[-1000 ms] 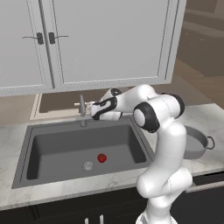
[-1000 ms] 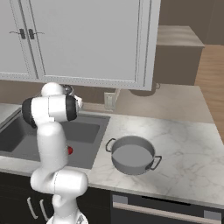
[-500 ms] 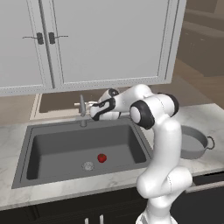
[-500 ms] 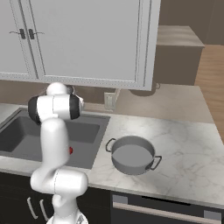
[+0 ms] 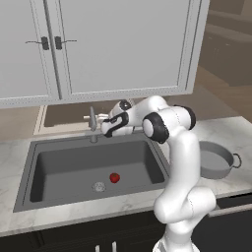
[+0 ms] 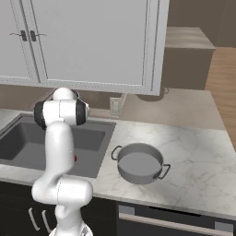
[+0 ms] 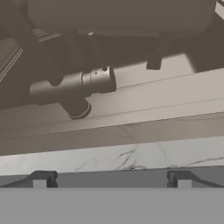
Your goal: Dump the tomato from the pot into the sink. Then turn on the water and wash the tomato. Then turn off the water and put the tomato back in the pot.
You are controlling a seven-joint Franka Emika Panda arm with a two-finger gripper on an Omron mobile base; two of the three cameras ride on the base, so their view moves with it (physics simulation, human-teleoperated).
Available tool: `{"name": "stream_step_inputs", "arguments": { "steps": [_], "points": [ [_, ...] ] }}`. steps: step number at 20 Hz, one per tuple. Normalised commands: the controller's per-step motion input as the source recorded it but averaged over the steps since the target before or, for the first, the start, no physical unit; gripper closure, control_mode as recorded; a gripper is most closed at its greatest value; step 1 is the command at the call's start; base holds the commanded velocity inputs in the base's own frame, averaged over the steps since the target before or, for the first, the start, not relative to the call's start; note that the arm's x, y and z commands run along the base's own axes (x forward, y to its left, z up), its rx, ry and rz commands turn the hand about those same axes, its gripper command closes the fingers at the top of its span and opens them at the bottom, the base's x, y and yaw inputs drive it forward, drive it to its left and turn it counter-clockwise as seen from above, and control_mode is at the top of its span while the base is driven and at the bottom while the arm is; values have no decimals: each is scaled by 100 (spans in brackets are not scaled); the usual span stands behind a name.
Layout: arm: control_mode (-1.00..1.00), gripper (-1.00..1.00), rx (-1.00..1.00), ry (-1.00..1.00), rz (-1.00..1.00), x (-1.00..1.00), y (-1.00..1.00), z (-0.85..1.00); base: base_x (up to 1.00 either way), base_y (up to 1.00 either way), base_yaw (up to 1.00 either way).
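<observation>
**Arm easing toward the faucet, tomato waiting in the sink**

Creeping a little further left over the last second, the gripper (image 5: 106,127) is hanging with its jaws spread wide and holding nothing, just beside the faucet (image 5: 92,119) at the back edge of the sink (image 5: 35,166).

Nearest, the tomato (image 5: 114,177) is lying on the sink floor, just beside the drain (image 5: 99,186); it is looking small, round, bright red and glossy. It is probably light, smooth and apt to roll or squash, so a gentle pinch across its widest middle is looking best.

Further right, the pot (image 5: 215,160) is sitting on the worktop, wide, shallow, grey, and apparently holding nothing. No water is showing as running yet.
</observation>
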Motion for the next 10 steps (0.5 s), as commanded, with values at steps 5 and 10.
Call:
{"name": "stream_step_inputs", "arguments": {
  "steps": [5,10],
  "points": [
    [-100,-100,0,0,-5,32,9,-14,0,0,0],
    [-100,-100,0,0,-4,27,4,-16,0,0,0]
  ]
}}
